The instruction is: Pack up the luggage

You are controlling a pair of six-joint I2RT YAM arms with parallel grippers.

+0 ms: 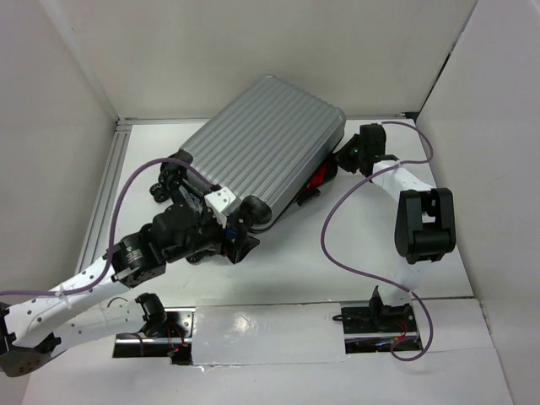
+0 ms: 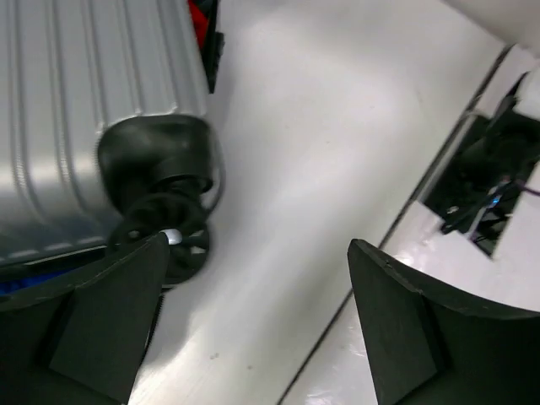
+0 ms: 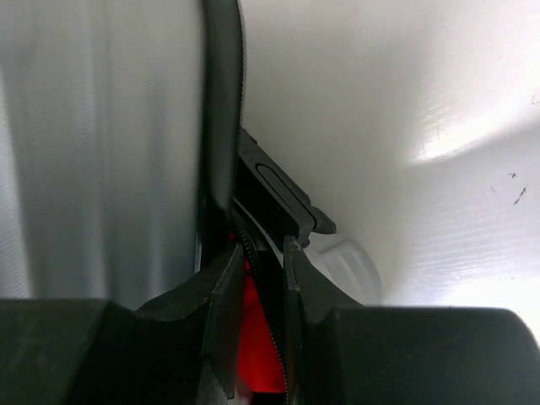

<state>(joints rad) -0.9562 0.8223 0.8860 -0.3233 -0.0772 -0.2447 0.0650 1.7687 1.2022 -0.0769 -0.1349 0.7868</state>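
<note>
The luggage (image 1: pixel 261 143) lies flat and slanted at the back of the table, ribbed silver shell up, lid nearly down. A red thing (image 1: pixel 319 179) shows in the gap at its right side. My left gripper (image 1: pixel 243 238) hangs open at the near wheel corner. In the left wrist view its jaws (image 2: pixel 257 253) stand wide over bare table, just right of a black wheel (image 2: pixel 164 228). My right gripper (image 1: pixel 339 160) is at the right side. In the right wrist view it (image 3: pixel 261 245) is shut on the black zippered edge (image 3: pixel 272 287) of the luggage (image 3: pixel 101 152), with the red thing (image 3: pixel 257 337) between the fingers.
White walls close in the back and both sides. An aluminium rail (image 1: pixel 105 194) runs along the left. Purple cables (image 1: pixel 337 245) loop over the table. The arm mounts (image 1: pixel 375 325) sit in cut-outs at the near edge. A white ribbed round part (image 3: pixel 350 266) lies beside the luggage's edge.
</note>
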